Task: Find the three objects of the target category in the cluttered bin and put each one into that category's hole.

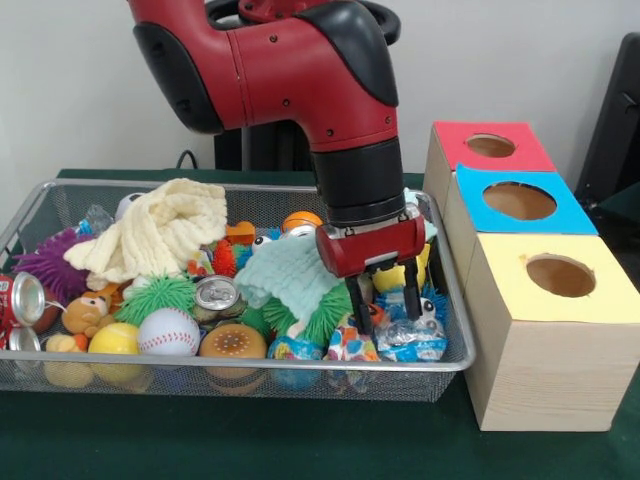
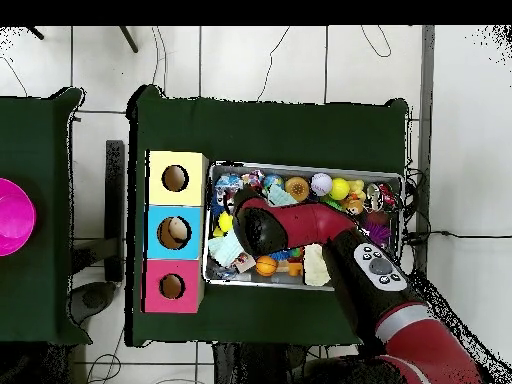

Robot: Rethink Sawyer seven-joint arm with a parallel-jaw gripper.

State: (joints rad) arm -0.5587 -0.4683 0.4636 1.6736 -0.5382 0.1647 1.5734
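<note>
The cluttered bin point(image 1: 250, 365), a wide wire-mesh basket, is full of toys, balls, cans and cloths; it also shows in the overhead view point(image 2: 300, 168). My gripper point(image 1: 385, 305) is open, with its fingers point(image 1: 358, 308) pointing down into the bin's right end, just above shiny blue snack packets point(image 1: 410, 340) and beside a mint cloth point(image 1: 285, 275). Nothing is clearly held between the fingers. The red-topped box with its round hole point(image 1: 490, 145) stands farthest back in the row of boxes; its hole also shows in the overhead view point(image 2: 172, 287). In the overhead view my arm point(image 2: 290, 228) hides the gripper.
A blue-topped box point(image 1: 519, 200) and a yellow-topped box point(image 1: 560, 275) stand beside the bin in front of the red one. The bin holds a cream knitted cloth point(image 1: 160, 230), a baseball point(image 1: 168, 330), a yellow ball point(image 1: 115, 340), a green spiky ball point(image 1: 155, 295) and a can point(image 1: 215, 293).
</note>
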